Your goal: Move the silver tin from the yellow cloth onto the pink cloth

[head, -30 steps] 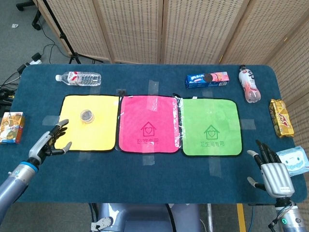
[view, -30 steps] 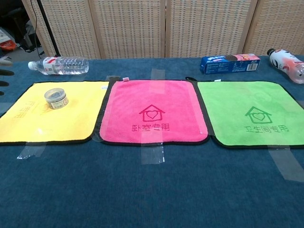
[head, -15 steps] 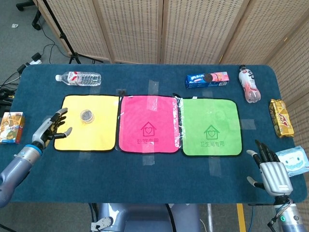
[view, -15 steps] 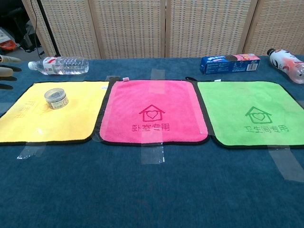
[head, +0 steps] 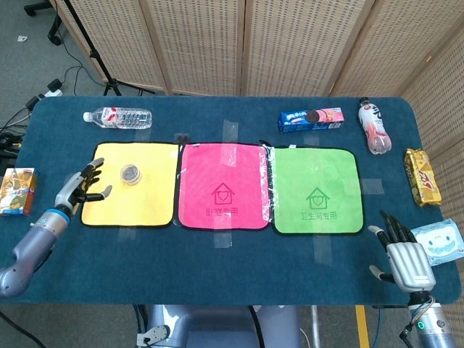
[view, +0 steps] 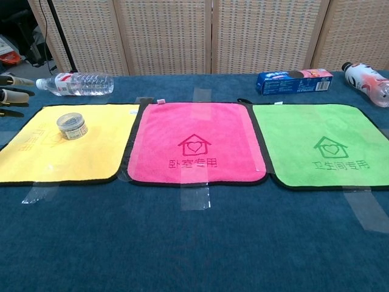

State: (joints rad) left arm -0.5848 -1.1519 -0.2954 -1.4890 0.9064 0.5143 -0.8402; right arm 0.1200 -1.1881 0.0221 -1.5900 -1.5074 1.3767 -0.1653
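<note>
The silver tin (head: pixel 131 174) (view: pixel 72 126) stands upright on the far part of the yellow cloth (head: pixel 130 203) (view: pixel 61 158). The pink cloth (head: pixel 224 186) (view: pixel 194 143) lies just right of it, bare. My left hand (head: pixel 78 188) hovers at the yellow cloth's left edge, fingers spread and holding nothing, a short way left of the tin; only its fingertips (view: pixel 13 96) show in the chest view. My right hand (head: pixel 406 255) hovers open near the table's front right corner, far from both cloths.
A green cloth (head: pixel 316 191) lies right of the pink one. A water bottle (head: pixel 117 117) lies behind the yellow cloth. A cookie box (head: pixel 310 119), a drink bottle (head: pixel 373 125), a snack bag (head: pixel 422 176), a tissue pack (head: pixel 440 241) and a small box (head: pixel 17 191) line the table's edges.
My left hand has moved away from the front edge, up along the yellow cloth's left side, closer to the tin's level. The right hand has barely shifted. The tin has not moved.
</note>
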